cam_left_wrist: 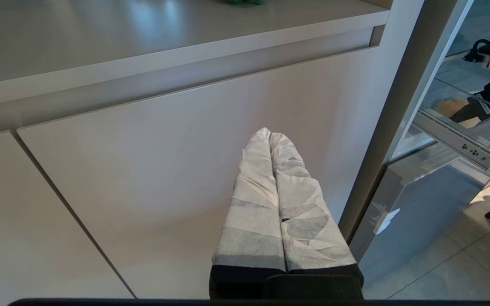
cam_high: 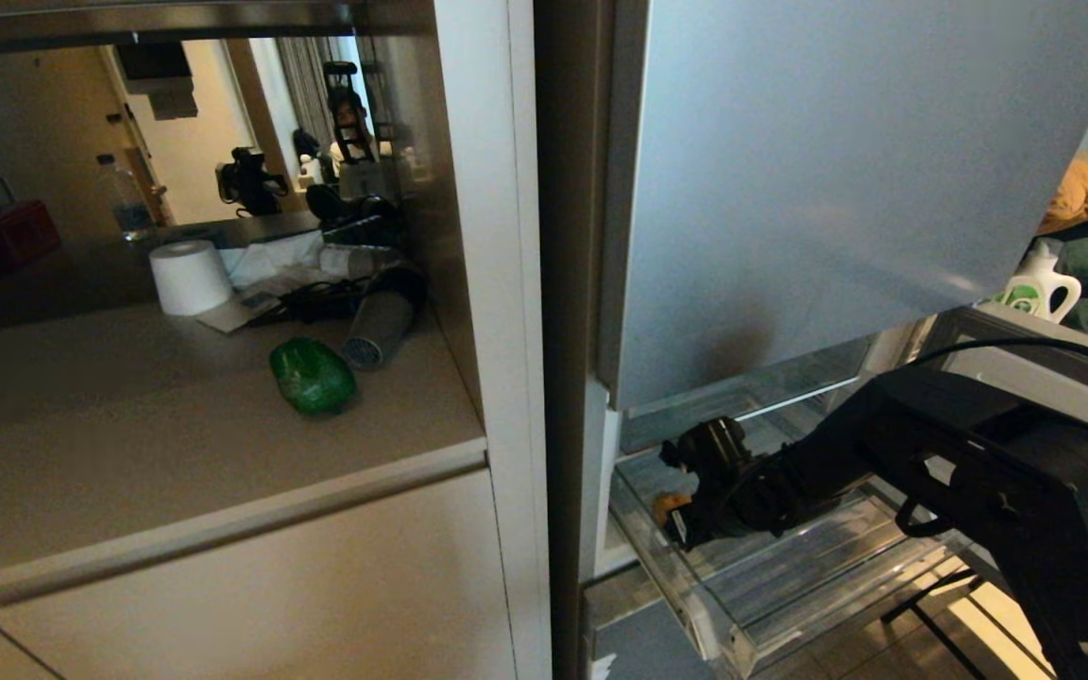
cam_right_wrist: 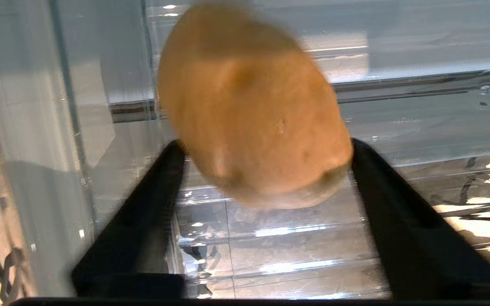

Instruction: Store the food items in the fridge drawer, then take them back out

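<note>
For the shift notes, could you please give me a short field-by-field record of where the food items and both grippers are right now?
potato: inside the fridge drawer, between the right gripper's fingers
bell pepper: on the counter, outside the fridge
fridge drawer: pulled out
right gripper: reaching into the drawer, fingers either side of the potato, firm grip not confirmed
left gripper: parked in front of the cabinet door, shut, empty

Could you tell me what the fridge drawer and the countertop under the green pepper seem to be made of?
Fridge drawer: apparently clear rigid plastic, glossy; the floor tiles show through its walls and its ribbed floor throws sharp highlights.
Countertop: smooth beige slab with a soft sheen, perhaps laminate or stone composite; the look cannot settle which. The pepper casts a faint reflection on it.
</note>
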